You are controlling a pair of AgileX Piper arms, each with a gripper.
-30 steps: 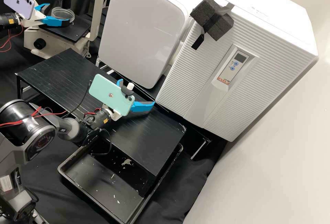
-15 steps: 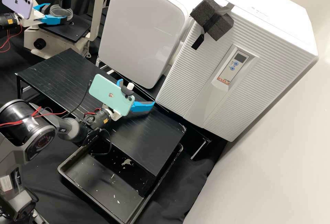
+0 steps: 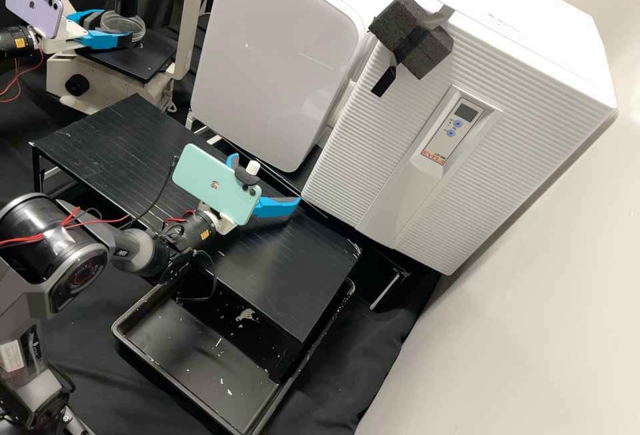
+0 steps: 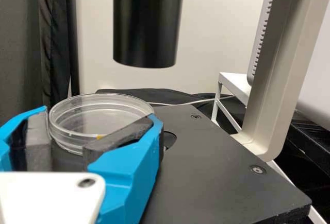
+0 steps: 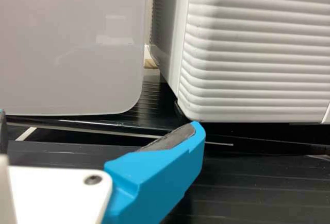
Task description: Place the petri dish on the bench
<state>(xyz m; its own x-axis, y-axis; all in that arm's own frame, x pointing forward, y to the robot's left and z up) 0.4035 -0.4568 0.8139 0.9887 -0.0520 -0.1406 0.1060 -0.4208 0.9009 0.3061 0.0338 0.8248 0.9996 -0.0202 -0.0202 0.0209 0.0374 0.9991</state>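
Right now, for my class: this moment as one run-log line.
left gripper: holding petri dish over microscope stage | right gripper: open above black rack | placement: pending

— High view: petri dish, upper left?
— Glossy, smooth, like clear plastic.
— Cabinet, upper right?
— Ribbed, plastic-looking. Foam block: matt, rough.
— Cloth, lower middle?
— Matt, creased.

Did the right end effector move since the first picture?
No, the right end effector hasn't moved: it's over the same part of the black rack, one blue finger still by the white box's corner.
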